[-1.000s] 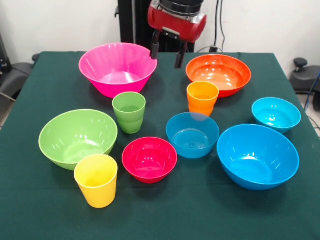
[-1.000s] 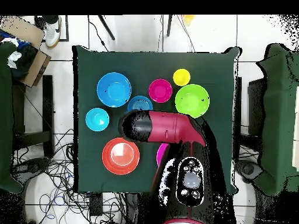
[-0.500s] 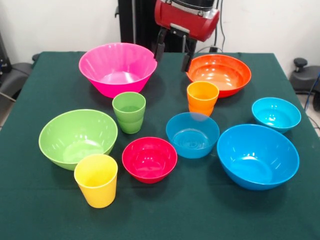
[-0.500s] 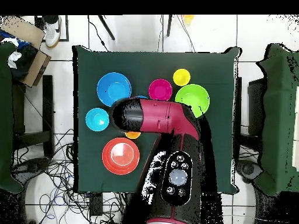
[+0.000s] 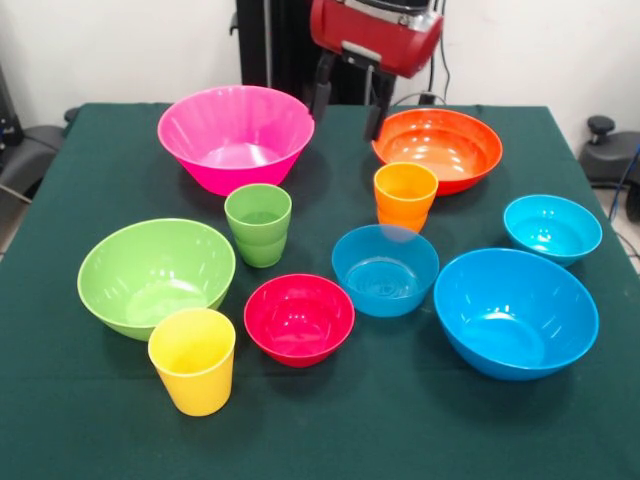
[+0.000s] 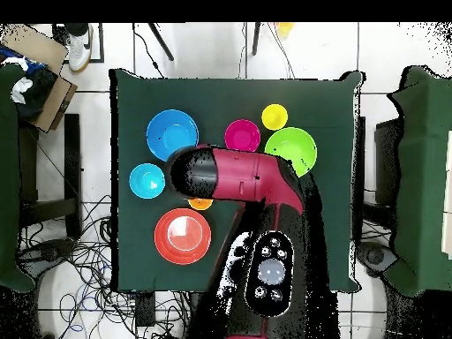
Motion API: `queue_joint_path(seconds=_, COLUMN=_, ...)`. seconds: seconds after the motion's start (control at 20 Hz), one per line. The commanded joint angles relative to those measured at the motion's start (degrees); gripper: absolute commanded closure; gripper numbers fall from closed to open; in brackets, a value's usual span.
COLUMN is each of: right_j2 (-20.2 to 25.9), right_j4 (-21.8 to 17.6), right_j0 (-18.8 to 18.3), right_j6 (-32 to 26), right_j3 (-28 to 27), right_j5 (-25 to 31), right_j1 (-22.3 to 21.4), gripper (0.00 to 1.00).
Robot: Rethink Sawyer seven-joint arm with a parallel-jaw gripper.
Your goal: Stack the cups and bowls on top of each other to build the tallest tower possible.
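Observation:
My gripper (image 5: 350, 105) is open and empty, hanging above the table's middle, nearer the front camera than the large pink bowl (image 5: 235, 135) and the large orange bowl (image 5: 437, 148). All items stand apart and upright: the orange cup (image 5: 405, 195), green cup (image 5: 258, 223), yellow cup (image 5: 192, 360), light green bowl (image 5: 156, 275), red bowl (image 5: 299, 318), mid blue bowl (image 5: 385, 268), small cyan bowl (image 5: 552, 228) and large blue bowl (image 5: 515, 310). In the overhead view the arm (image 6: 238, 177) hides the pink bowl, the green cup and the mid blue bowl.
A dark green cloth (image 5: 60, 430) covers the table. Dark chairs (image 6: 424, 177) stand beside it. A cardboard box (image 6: 35, 53) sits on the floor past one corner. Cables lie on the floor near the robot's base.
The gripper has risen and shifted toward the front camera. It stays open. No cup or bowl has moved.

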Motion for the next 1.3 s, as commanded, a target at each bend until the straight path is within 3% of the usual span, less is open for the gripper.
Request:
queue_joint_path(seconds=0.05, right_j2=5.6, right_j4=-1.9, right_j0=-3.1, right_j6=-2.2, right_j3=6.5, right_j5=-2.1, right_j1=-2.0, gripper=0.00)
queue_joint_path(seconds=0.4, right_j2=6.5, right_j4=-2.9, right_j0=-4.2, right_j6=-1.0, right_j3=3.8, right_j5=-4.4, right_j1=1.7, gripper=0.00)
queue_joint_path(seconds=1.3, right_j2=6.5, right_j4=-5.9, right_j0=-7.7, right_j6=-2.6, right_j3=8.7, right_j5=-9.1, right_j1=0.9, gripper=0.00)
